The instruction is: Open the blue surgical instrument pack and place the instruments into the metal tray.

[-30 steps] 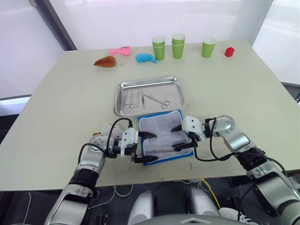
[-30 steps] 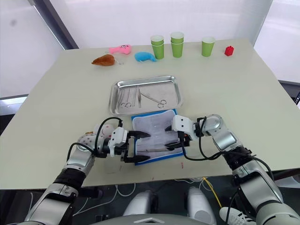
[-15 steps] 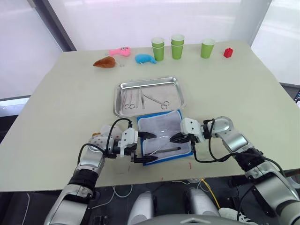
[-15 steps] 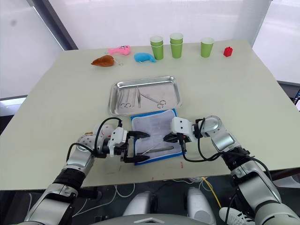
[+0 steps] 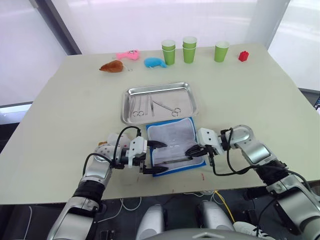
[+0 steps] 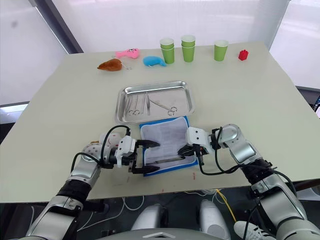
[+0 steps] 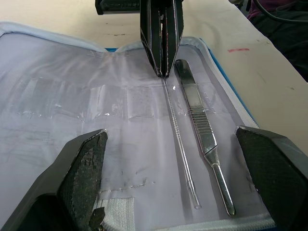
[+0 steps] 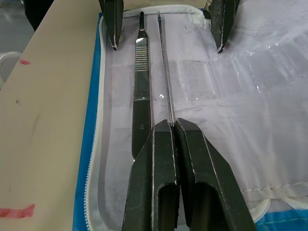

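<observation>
- Near the lower centre of the left eye view, the bright blue fabric instrument pack (image 5: 172, 146) lies open, pale lining up, just below the shiny rectangular steel tray (image 5: 159, 102).
- Two slim tools remain inside: a thin silver probe (image 8: 165, 72) and a flat ridged steel handle (image 8: 142, 86), side by side, long axes running left-right across the pack.
- Right gripper (image 8: 172, 126) is clamped on the probe's end.
- Left gripper (image 5: 152, 157) stands spread wide at the pack's left edge.
- Scissors and forceps (image 5: 154, 105) lie in the tray.
</observation>
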`<state>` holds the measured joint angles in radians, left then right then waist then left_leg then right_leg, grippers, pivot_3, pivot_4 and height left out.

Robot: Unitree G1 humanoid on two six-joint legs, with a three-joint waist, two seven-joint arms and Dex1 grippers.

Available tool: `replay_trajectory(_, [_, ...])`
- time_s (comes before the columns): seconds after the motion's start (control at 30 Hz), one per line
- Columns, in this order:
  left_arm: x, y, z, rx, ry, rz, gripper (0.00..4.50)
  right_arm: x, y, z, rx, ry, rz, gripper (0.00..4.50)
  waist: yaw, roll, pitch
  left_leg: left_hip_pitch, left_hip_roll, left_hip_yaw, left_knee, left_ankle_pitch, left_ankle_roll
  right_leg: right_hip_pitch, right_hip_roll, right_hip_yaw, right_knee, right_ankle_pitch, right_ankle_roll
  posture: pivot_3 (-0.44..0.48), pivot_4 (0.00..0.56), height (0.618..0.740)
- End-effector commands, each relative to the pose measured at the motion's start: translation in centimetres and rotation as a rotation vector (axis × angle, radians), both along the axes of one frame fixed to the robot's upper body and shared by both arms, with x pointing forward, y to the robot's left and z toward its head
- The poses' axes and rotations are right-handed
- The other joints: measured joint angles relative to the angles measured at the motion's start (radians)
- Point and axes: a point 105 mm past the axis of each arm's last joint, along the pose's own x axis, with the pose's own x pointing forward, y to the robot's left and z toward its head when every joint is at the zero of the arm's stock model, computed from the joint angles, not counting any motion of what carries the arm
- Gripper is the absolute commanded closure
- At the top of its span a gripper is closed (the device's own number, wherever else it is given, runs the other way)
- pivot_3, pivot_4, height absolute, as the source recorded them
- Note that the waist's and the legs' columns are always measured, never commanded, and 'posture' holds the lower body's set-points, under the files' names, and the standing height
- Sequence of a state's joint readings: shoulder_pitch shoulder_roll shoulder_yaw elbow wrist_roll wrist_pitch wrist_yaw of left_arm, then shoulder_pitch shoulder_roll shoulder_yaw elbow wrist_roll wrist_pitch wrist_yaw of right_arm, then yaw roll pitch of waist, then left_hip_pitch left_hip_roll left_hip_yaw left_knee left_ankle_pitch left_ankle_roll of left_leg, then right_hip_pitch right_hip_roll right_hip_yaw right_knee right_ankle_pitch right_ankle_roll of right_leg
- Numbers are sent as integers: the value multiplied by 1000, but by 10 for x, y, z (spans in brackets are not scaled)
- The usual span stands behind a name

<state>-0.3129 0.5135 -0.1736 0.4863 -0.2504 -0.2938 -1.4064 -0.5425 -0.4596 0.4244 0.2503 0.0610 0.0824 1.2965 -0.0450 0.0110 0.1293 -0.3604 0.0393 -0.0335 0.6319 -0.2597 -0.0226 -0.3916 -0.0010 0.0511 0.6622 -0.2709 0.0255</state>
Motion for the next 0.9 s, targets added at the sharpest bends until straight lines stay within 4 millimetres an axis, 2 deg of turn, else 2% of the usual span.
replay_trajectory(0.03, [-30,19,-58,157,238,31,0,1,-2,1,-5,1,-10,3830,0,0,0,0,0,0,0,0,0,0,0,0,0,0,0,0,150,740])
replay_trajectory(0.07, [-31,19,-58,157,238,31,0,1,-2,0,-10,3,-11,3539,0,0,0,0,0,0,0,0,0,0,0,0,0,0,0,0,150,740])
replay_trajectory(0.17, [-31,19,-58,156,238,31,0,1,-1,-1,-12,-22,-13,2268,0,0,0,0,0,0,0,0,0,0,0,0,0,0,0,0,150,740])
replay_trajectory(0.53, [-31,20,-58,159,240,33,0,2,10,-9,20,-1,-21,2268,0,0,0,0,0,0,0,0,0,0,0,0,0,0,0,0,150,740])
replay_trajectory(0.73, [-30,20,-58,160,237,32,0,-1,13,-20,24,37,-15,2268,-1,0,0,0,0,0,0,0,0,0,0,0,0,0,0,0,150,740])
replay_trajectory(0.83, [-30,21,-57,161,237,35,0,-1,4,-28,-13,52,-24,3084,-1,0,0,0,0,0,0,0,0,0,0,0,0,0,0,0,150,740])
replay_trajectory(0.9, [-30,22,-58,162,238,36,0,-2,1,-31,-31,51,-18,3908,-1,0,0,0,0,0,0,0,0,0,0,0,0,0,0,0,150,740])
